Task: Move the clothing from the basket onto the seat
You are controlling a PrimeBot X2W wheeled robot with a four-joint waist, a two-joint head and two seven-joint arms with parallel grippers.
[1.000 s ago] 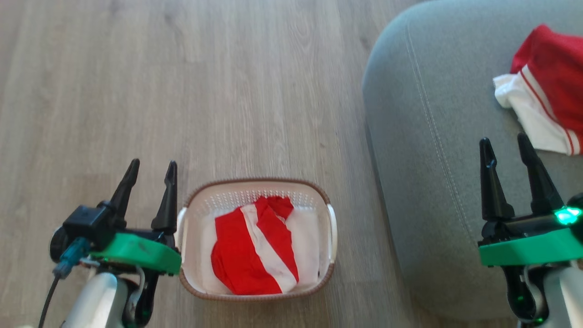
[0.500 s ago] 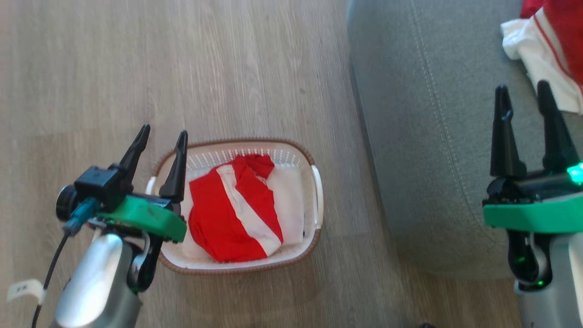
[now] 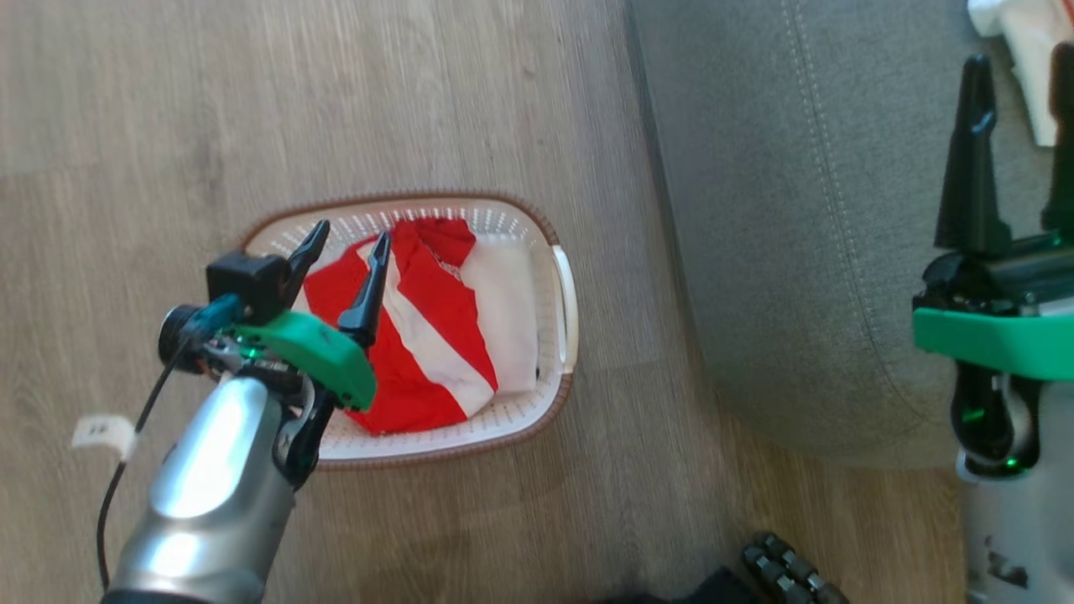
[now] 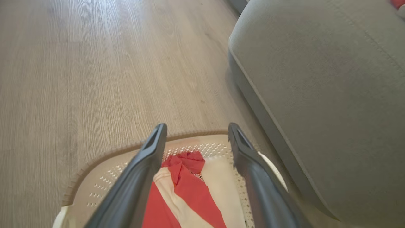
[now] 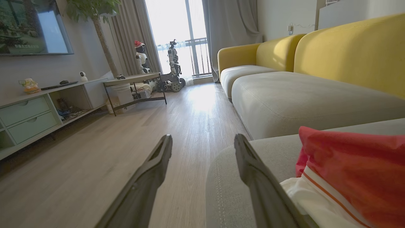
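Basket (image 3: 512,220): one, sitting on wood floor (image 3: 252,101) beside the seat (image 3: 780,252).
Clothing (image 3: 428,319): two red-and-white bundles, one lying in the basket, the other bundle (image 5: 354,177) lying on the seat.
Left gripper (image 3: 351,233): hovering over the basket, jaws apart.
Right gripper (image 3: 1019,59): hanging above the seat, jaws apart.

Strong daylight is admitted through the overexposed balcony window (image 5: 177,31), and glare is cast on the wooden floor (image 5: 202,95). The head view is slightly blurred; wrist views are bowed at the edges.
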